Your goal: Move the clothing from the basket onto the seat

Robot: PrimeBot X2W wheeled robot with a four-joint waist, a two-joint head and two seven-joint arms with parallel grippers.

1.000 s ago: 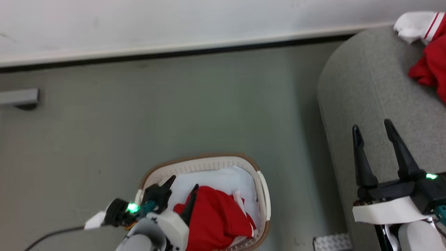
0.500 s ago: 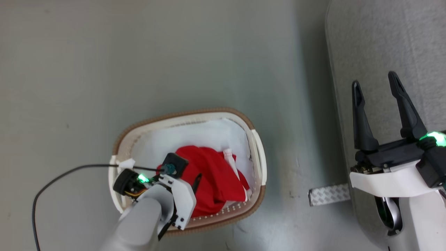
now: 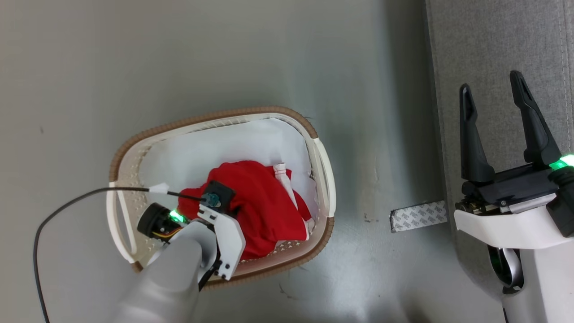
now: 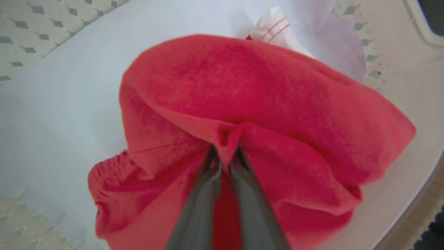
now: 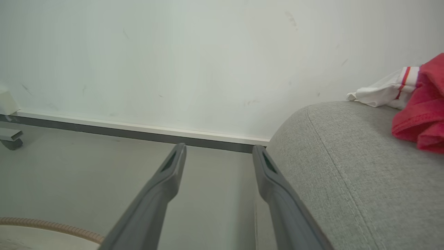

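**A:** Where was the clothing [image 3: 264, 211]?

**B:** In the basket [image 3: 210, 121], bunched in a red heap on a white sheet [image 3: 215, 148] that lined the bottom. A white cuff [image 3: 281, 172] with red stripes stuck out on the side nearer the seat [image 3: 493, 45].

**A:** And the left gripper [image 4: 224, 154]?

**B:** It was down in the basket, its fingers drawn nearly together and pinching a raised fold of the red cloth. In the left wrist view the fabric puckered right at the tips and spread out around them.

**A:** Was the right gripper [image 3: 490, 81] holding anything?

**B:** No. Its fingers were spread with nothing between them, and it hung over the seat's edge, well apart from the basket.

**A:** How did the basket sit?

**B:** On the grey floor [image 3: 179, 54], beside the seat with a strip of bare floor between them. A piece of patterned tape [image 3: 418, 215] lay on that strip, against the seat's base.

**A:** Anything else?

**B:** A black cable [image 3: 67, 206] ran from the left wrist across the basket's rim to the floor. In the right wrist view a second garment [image 5: 419, 118], red with a white striped cuff, lay on the seat near the wall [image 5: 173, 52].
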